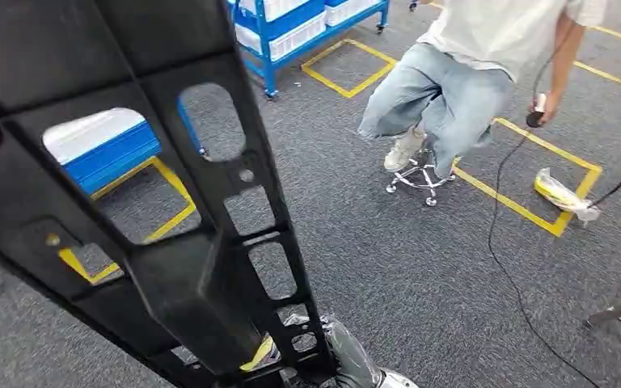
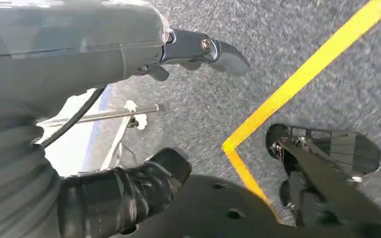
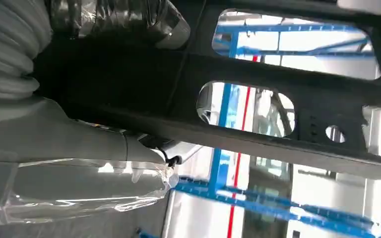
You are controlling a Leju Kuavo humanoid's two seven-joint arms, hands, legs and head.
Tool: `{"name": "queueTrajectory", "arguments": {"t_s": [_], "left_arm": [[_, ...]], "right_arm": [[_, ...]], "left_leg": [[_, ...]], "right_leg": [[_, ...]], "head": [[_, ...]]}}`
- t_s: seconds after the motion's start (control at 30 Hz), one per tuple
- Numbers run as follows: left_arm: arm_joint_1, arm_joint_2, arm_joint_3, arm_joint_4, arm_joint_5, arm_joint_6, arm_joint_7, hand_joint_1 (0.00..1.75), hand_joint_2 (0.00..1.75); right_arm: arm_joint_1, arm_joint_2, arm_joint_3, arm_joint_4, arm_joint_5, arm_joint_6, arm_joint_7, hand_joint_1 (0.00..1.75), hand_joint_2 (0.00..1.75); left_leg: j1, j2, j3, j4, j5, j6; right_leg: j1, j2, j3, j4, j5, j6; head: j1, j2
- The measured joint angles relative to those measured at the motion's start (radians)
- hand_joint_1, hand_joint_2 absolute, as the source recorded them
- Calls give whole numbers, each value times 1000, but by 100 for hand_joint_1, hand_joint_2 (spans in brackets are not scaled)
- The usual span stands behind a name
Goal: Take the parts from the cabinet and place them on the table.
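Part, a long black perforated frame, is riding gripped in the right hand; left hand is hanging empty, fingers apart. Carrying it tilted should be avoiding the person.

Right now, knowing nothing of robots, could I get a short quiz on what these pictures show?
1. True or false: the person sits on a stool.
2. What colour is the tape marking squares on the carpet? A red, B yellow, C white.
3. Fill in: the long black frame part, gripped by the right robot hand, has several ___ cut through it.

Key: 1 true; 2 B; 3 openings.
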Motion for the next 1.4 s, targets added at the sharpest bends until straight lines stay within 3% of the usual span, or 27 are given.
{"name": "queueTrajectory", "arguments": {"t_s": [0.07,0.13,0.17,0.2,0.3,0.33,0.4,0.43,0.5,0.53,0.57,0.63,0.67,0.7,0.83,0.87,0.93,1.0,1.03,1.07,1.13,1.17,1.2,1.23,1.33,1.37,1.4], "left_arm": [[1,-4,0,0,4,4,-5,0,175],[-1,-6,0,0,14,11,-14,0,175],[-1,-6,0,0,23,15,-16,0,175],[-1,-7,1,0,29,19,-18,0,175],[-13,-12,4,0,42,19,-20,0,175],[-14,-14,6,0,48,19,-21,0,175],[-14,-17,19,0,70,21,-23,0,175],[-12,-17,26,0,82,21,-25,0,175],[-9,-15,45,0,112,22,-33,0,175],[-10,-15,55,0,124,24,-35,0,175],[-11,-15,65,0,136,25,-37,0,175],[-14,-15,85,0,154,29,-39,0,175],[-15,-15,93,0,164,32,-41,0,175],[-15,-14,105,0,175,34,-42,0,175],[-16,-10,145,0,206,35,-50,0,175],[-17,-8,151,0,210,34,-51,0,175],[-15,-2,166,0,219,32,-52,0,175],[-13,3,179,0,231,32,-53,0,175],[-13,5,185,0,236,31,-53,0,175],[-12,8,193,0,241,30,-54,0,175],[-12,17,206,0,253,26,-54,0,175],[-12,22,213,0,254,24,-54,0,175],[-10,23,221,0,260,24,-54,0,175],[-10,26,226,0,264,24,-54,0,175],[-16,29,238,0,270,24,-57,0,175],[-15,28,243,0,271,24,-57,0,175],[-15,29,245,0,271,24,-57,0,175]], "right_arm": [[3,0,0,0,-3,13,-8,175,175],[3,2,0,0,-7,34,-12,175,175],[1,4,0,2,-10,47,-13,175,175],[-5,7,0,5,-12,61,-14,175,175],[-12,17,0,13,-16,81,-16,175,175],[-15,19,0,16,-18,90,-15,175,175],[-36,25,2,26,-34,122,-7,175,175],[-56,36,9,36,-42,135,2,175,175],[-92,61,27,67,-66,159,19,175,175],[-108,71,37,83,-77,169,26,175,175],[-124,80,46,98,-89,176,33,175,175],[-162,99,62,128,-109,192,38,175,175],[-182,110,69,141,-119,201,41,175,175],[-205,124,79,158,-133,211,45,175,175],[-265,173,115,209,-170,232,56,175,175],[-275,186,122,218,-174,237,58,175,175],[-298,209,140,239,-182,240,63,175,175],[-318,227,161,260,-201,247,70,175,175],[-326,235,170,272,-209,252,75,175,175],[-332,241,178,282,-216,256,80,175,175],[-359,262,199,302,-236,258,88,175,175],[-372,271,206,309,-242,258,89,175,175],[-384,280,214,318,-251,258,90,175,175],[-395,288,219,323,-258,258,93,175,175],[-413,301,233,338,-271,258,98,175,175],[-418,303,235,342,-272,258,98,175,175],[-422,304,237,347,-274,258,98,175,175]], "left_leg": [[0,-2,15,-49,54,4],[1,-30,90,-226,156,10],[4,-76,113,-287,167,15],[4,-87,123,-310,161,18],[-5,-66,124,-304,161,27],[3,-54,128,-318,170,38],[2,-27,131,-330,178,54],[-2,-12,129,-330,178,57],[-6,20,128,-329,175,61],[-7,33,128,-329,175,60],[-7,44,128,-329,174,59],[-7,64,132,-326,170,54],[-8,73,134,-323,167,50],[-14,81,134,-318,163,43],[-14,122,139,-316,158,24],[-8,101,134,-308,146,15],[-4,18,94,-211,83,6],[-1,-1,14,-44,14,-1],[-1,-1,-10,0,11,-3],[0,-2,-14,0,25,-3],[4,-7,44,-147,128,-3],[9,-30,83,-236,174,-4],[17,-93,103,-282,166,-5],[14,-99,107,-300,167,0],[8,-75,104,-294,170,13],[18,-60,106,-306,177,24],[15,-46,109,-310,181,31]], "right_leg": [[0,28,1,3,-1,0],[-1,57,5,4,-2,2],[-3,65,4,4,-2,5],[1,79,-2,11,-3,12],[-9,105,-8,1,6,33],[-4,115,-10,1,7,41],[2,11,-37,62,-41,43],[1,-14,-73,137,-85,45],[-4,-27,-144,287,-146,49],[-5,-30,-156,313,-144,51],[-7,-32,-143,289,-119,52],[-8,-49,-58,134,-38,47],[-5,-87,-7,43,-3,40],[8,-144,8,7,-18,31],[10,-85,-2,2,-5,15],[1,-74,3,-5,1,7],[-2,-53,0,-7,5,0],[0,-25,-1,-5,6,-1],[0,-11,-2,-3,6,-2],[0,0,-1,0,5,-2],[-2,34,-1,7,2,0],[-3,46,-1,11,0,4],[-2,55,-5,13,-1,8],[0,67,-14,21,-1,15],[-7,92,-20,10,11,35],[-1,93,-23,14,8,41],[3,38,-32,35,-12,43]], "head": [[0,0],[0,0],[0,0],[1,0],[0,0],[1,0],[3,0],[2,0],[2,0],[2,0],[2,0],[2,0],[2,0],[2,0],[2,0],[2,0],[0,0],[0,0],[0,0],[0,0],[1,0],[0,0],[2,0],[0,0],[0,0],[0,0],[1,0]]}}
